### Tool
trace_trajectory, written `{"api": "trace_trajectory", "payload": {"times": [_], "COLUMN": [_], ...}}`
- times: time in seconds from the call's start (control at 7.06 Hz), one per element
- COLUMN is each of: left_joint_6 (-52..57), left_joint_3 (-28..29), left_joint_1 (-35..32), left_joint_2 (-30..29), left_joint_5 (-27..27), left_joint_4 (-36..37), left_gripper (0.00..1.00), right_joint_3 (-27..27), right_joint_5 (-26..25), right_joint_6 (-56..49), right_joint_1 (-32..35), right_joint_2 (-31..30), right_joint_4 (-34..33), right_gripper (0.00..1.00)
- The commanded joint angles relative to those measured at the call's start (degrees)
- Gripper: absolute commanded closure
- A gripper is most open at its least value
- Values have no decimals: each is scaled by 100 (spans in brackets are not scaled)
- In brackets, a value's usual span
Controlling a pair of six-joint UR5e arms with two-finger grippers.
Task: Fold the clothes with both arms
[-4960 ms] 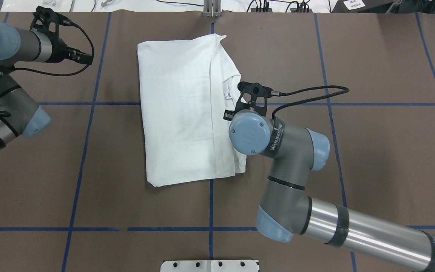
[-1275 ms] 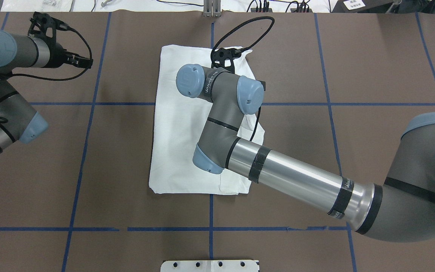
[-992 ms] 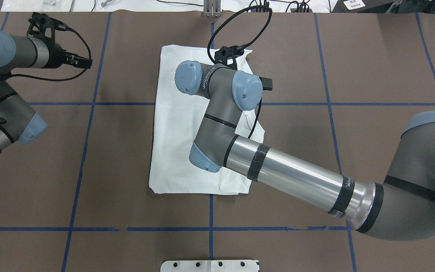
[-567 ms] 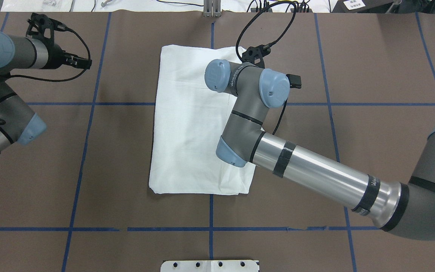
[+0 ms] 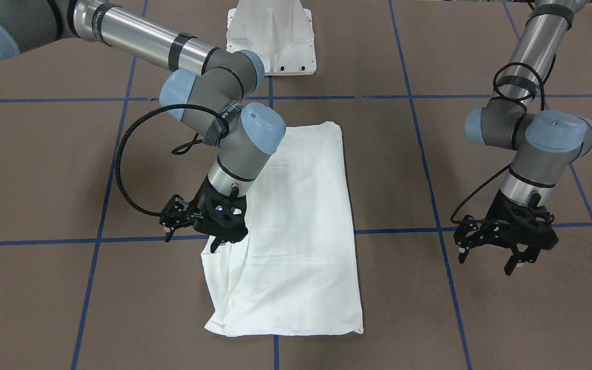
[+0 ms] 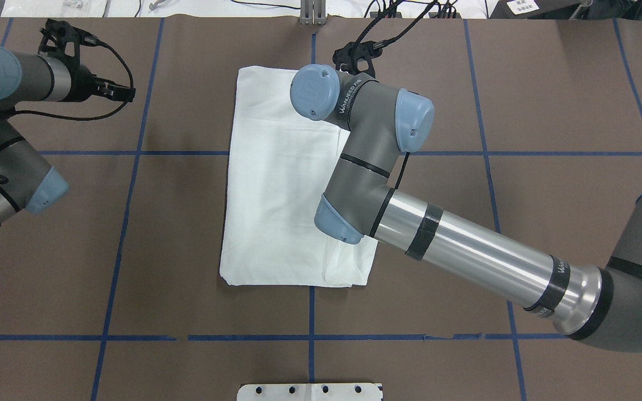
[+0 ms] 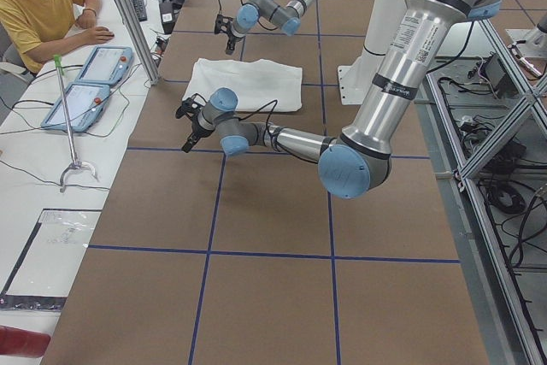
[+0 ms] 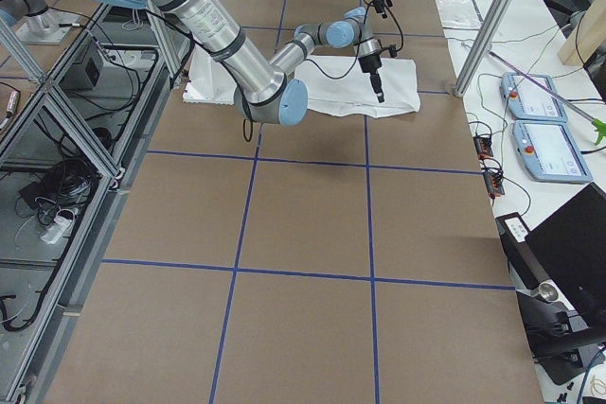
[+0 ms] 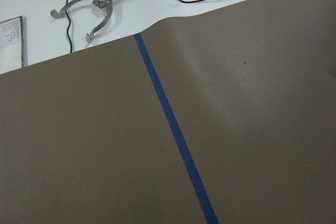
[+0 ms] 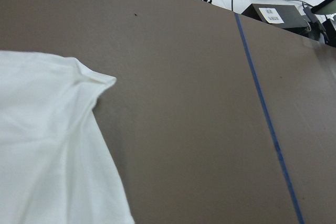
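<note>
Noted T-shirt (image 6: 276, 195) folded into a long strip, lying flat mid-surface (image 6: 131, 250), long axis 12 to 6 in overhead view. Found right hand (image 5: 191, 241) just above its 1 o'clock corner, fingers parted, holding nothing. Found left hand (image 5: 486, 259) well apart toward 10 o'clock, fingers spread, empty. Judged right arm far nearer; expect next fold to carry 12 o'clock edge toward 6.

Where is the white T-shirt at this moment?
In the overhead view the T-shirt lies folded mid-table over a blue tape crossing, partly under the right arm, the right gripper by its far right corner, the left gripper off to its left.
</note>
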Motion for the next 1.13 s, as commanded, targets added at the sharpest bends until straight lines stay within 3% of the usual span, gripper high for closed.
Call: {"api": "trace_trajectory", "payload": {"times": [0.0,0.28,0.99], "left_joint_6": [18,10,19], "left_joint_3": [56,74,92], "left_joint_1": [13,13,22], "left_joint_2": [0,0,9], "left_joint_5": [0,0,0], "left_joint_4": [-7,-7,-7], "left_gripper": [0,0,0], "right_joint_3": [-974,-1854,-1946], "right_joint_5": [-29,-362,-416], "right_joint_6": [427,471,349], "right_joint_1": [0,-105,-281], "right_joint_2": [498,667,676], "right_joint_4": [969,1579,1240], "right_gripper": [0,0,0]}}
